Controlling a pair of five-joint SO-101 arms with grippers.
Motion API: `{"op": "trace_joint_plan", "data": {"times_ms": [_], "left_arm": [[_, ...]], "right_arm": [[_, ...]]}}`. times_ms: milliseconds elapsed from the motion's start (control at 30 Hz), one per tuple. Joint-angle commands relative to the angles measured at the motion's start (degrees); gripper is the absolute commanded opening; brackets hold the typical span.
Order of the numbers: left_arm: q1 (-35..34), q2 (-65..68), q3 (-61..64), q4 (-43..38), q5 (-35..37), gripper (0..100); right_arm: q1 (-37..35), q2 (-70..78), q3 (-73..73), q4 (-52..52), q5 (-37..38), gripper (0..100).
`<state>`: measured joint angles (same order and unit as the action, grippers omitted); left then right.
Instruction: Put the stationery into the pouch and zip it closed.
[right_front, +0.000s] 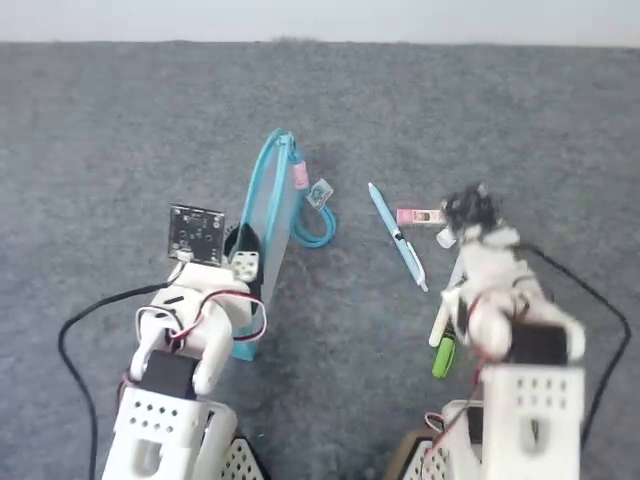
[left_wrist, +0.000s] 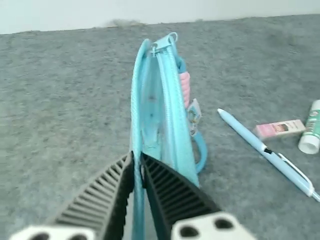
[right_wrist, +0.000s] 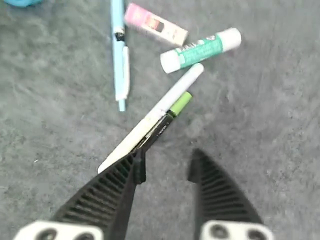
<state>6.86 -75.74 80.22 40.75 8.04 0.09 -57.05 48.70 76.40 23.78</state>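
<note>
One flat blue pouch (left_wrist: 155, 100) clamped in left gripper (left_wrist: 137, 160) | right gripper (right_wrist: 168, 157) splayed above pens (right_wrist: 150, 120)

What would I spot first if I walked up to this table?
A bright blue pouch stands on its edge, pinched by the left hand. Beside it lie a blue pen, a small pink box and a glue stick, with the right hand open right by a white pen and green marker.

My arms (right_front: 165, 410) are white plastic, my fingers (left_wrist: 170, 195) black and ribbed, with red-and-white wires (right_front: 203, 315) and looping black cables (right_front: 64, 340).
</note>
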Motion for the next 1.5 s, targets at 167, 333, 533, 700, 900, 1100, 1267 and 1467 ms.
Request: {"op": "trace_joint_plan", "data": {"times_ms": [167, 333, 533, 700, 900, 1100, 1267, 1467], "left_arm": [[3.52, 0.53, -4.09, -2.02, 1.23, 1], [3.43, 0.53, -3.56, -2.11, 1.93, 1], [3.34, 0.44, -0.22, -3.25, 2.9, 1], [-3.69, 0.44, -0.13, -3.34, 2.81, 1], [-6.15, 0.26, 1.45, -3.34, 2.81, 1], [-6.33, 0.44, 1.8, -4.4, 2.81, 1], [-6.07, 0.26, 2.68, -4.66, 2.81, 1], [-6.07, 0.35, 4.18, -7.56, 2.81, 1]], "right_arm": [[1.01, 31.16, -21.8, 2.77, -5.89, 11.3], [1.1, 41.98, -30.42, 7.08, -6.07, 11.3], [0.48, 46.64, -32.79, 6.29, -10.64, 11.3], [0.48, 47.87, -30.15, 5.14, -11.96, 11.3], [-0.13, 50.33, -23.56, -3.3, -18.81, 11.3], [-1.63, 51.74, -19.87, -5.85, -20.84, 11.3], [-0.84, 51.65, -18.9, -6.11, -21.89, 11.3], [-0.84, 51.65, -14.33, -8.66, -21.89, 10.9]]}}
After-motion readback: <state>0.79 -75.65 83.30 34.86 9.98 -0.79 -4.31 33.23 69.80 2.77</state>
